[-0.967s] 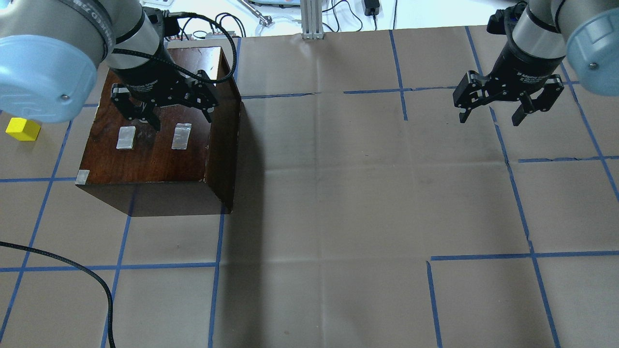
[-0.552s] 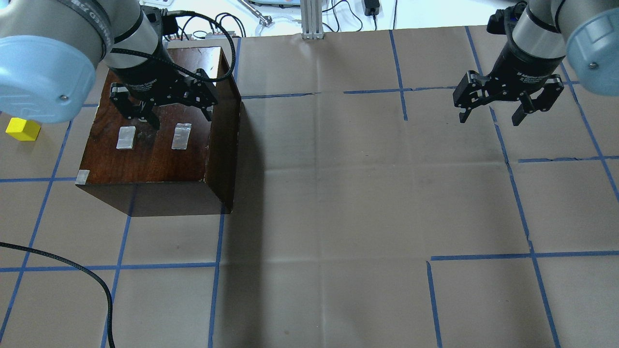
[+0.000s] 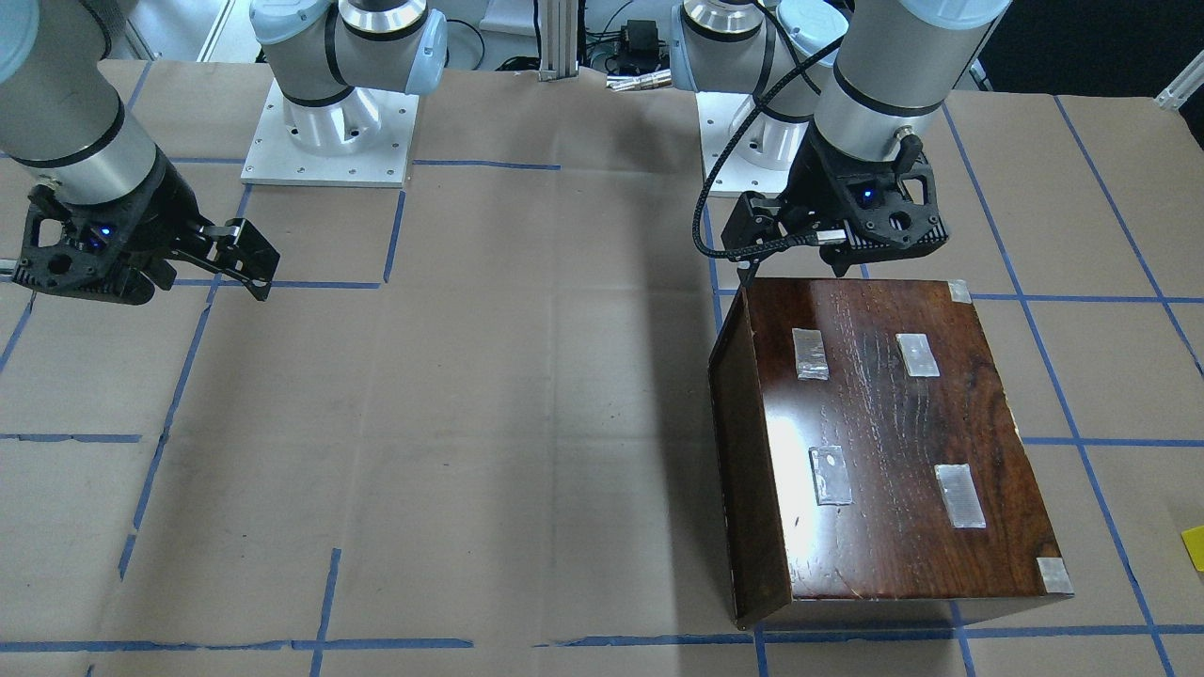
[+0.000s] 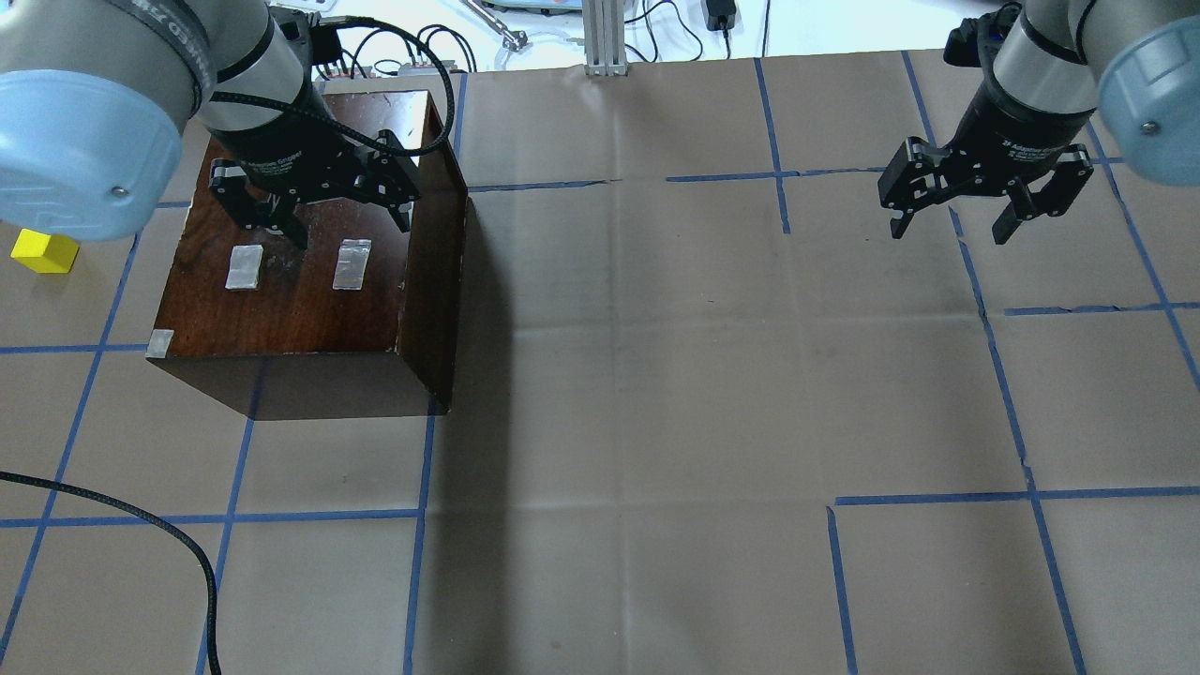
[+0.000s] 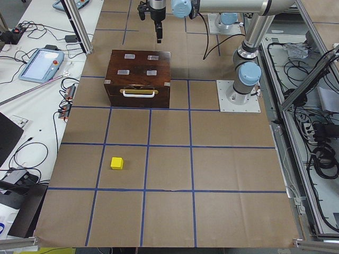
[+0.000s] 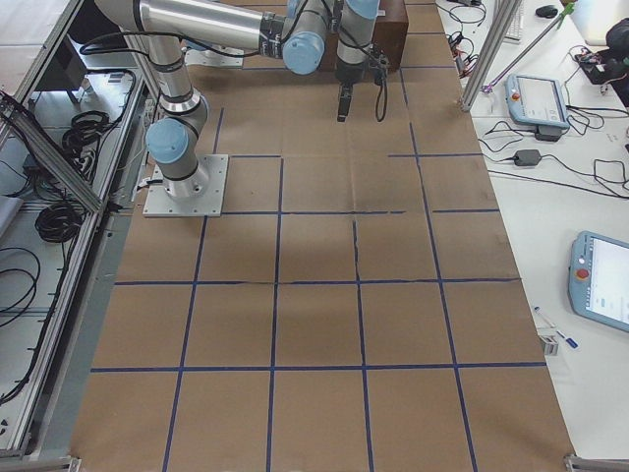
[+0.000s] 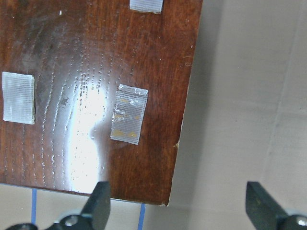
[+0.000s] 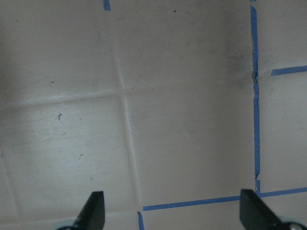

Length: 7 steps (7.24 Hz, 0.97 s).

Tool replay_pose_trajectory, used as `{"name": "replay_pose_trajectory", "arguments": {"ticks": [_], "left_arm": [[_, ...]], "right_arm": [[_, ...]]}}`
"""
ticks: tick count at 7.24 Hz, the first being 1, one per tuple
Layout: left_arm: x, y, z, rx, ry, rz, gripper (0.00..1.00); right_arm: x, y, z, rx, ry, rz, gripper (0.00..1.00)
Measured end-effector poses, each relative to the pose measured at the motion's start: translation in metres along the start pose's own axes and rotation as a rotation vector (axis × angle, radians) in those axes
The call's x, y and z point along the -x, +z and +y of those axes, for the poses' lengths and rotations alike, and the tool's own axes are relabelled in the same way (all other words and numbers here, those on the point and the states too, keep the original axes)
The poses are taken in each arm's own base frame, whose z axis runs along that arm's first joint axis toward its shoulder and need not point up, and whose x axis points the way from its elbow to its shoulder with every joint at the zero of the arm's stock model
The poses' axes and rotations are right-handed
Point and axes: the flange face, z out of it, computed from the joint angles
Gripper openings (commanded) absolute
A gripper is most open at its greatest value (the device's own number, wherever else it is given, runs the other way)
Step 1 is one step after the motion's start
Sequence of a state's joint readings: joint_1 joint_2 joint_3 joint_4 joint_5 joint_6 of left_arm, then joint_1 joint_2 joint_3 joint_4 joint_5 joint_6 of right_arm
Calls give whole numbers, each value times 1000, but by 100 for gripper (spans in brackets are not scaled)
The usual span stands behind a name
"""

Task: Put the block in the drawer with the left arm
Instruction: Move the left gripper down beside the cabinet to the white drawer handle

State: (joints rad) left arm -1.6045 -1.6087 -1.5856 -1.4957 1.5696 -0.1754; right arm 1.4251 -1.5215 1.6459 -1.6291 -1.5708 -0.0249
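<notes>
The left end effector (image 4: 353,234) hung over the dark cabinet (image 4: 300,309), released, its two fingers spread wide and nothing between them. From the left wrist view, one fingertip (image 7: 98,201) sat over the edge of the glossy top. The other was out past the cabinet's side, over the bare brown paper of the desk (image 4: 656,375). A grey tape patch (image 7: 128,114) lay on the wood just ahead of the fingers, with another (image 7: 18,97) off to one side. The black braided cable (image 4: 422,66) looped from the wrist above.

The block (image 4: 44,253) rested on the desk well to the left of that end effector, beyond the cabinet's end and apart from it. The drawer (image 5: 139,96) showed only in the left side view. It was pushed in, its pale handle on the cabinet face that looked toward the block, below the end effector and to its left.

The right end effector (image 4: 950,232) hovered far off to the right over bare desk, likewise released and empty, with only paper and blue tape lines (image 8: 254,96) beneath its fingers.
</notes>
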Motion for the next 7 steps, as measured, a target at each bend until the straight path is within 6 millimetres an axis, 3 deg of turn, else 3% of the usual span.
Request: {"name": "replay_pose_trajectory", "arguments": {"ticks": [3,4,7], "left_arm": [[8,3,-11,3,-8,-9,99],[26,3,-21,3,-39,-11,99],[129,9,-55,8,-42,-6,99]], "right_arm": [[0,0,0,0,-1,0,100],[0,0,0,0,0,0,100],[0,0,0,0,-1,0,100]]}}
